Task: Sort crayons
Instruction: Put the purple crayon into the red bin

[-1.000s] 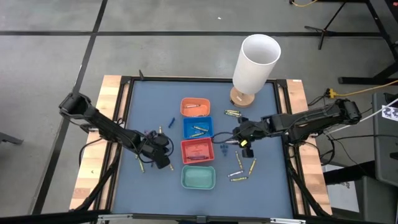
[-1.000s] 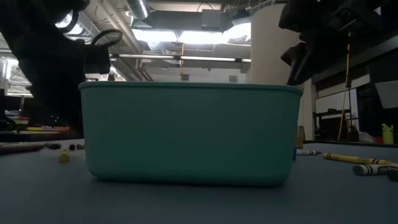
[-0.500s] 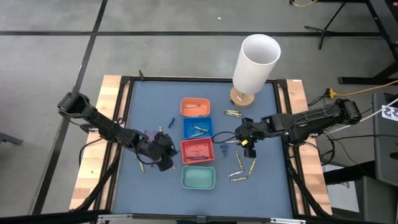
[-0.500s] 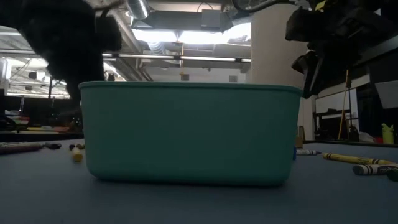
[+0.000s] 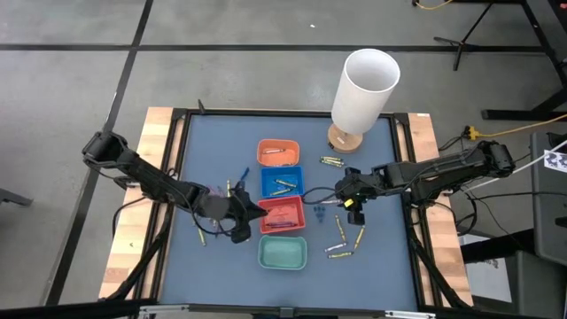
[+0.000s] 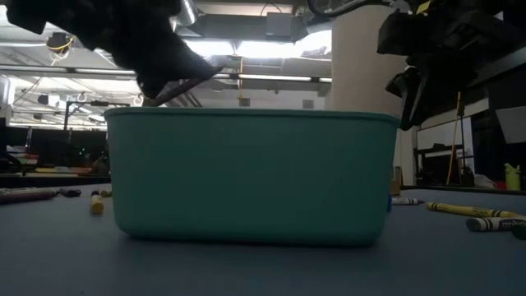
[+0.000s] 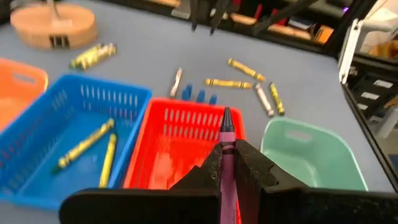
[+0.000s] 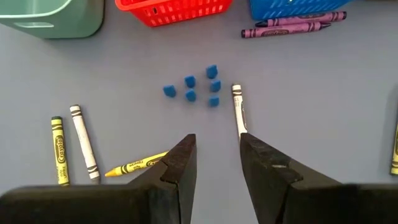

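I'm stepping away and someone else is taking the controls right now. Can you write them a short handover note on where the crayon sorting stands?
Left gripper: shut on a purple crayon, held over the red tray.
Right gripper: open, empty, above loose crayons right of the trays.
Done: some crayons lie in the orange tray, the blue tray and the red one. The teal tray's inside looks bare.
Left: release the purple crayon; collect the yellow crayons and the purple pair by the right arm, plus strays near the left arm.
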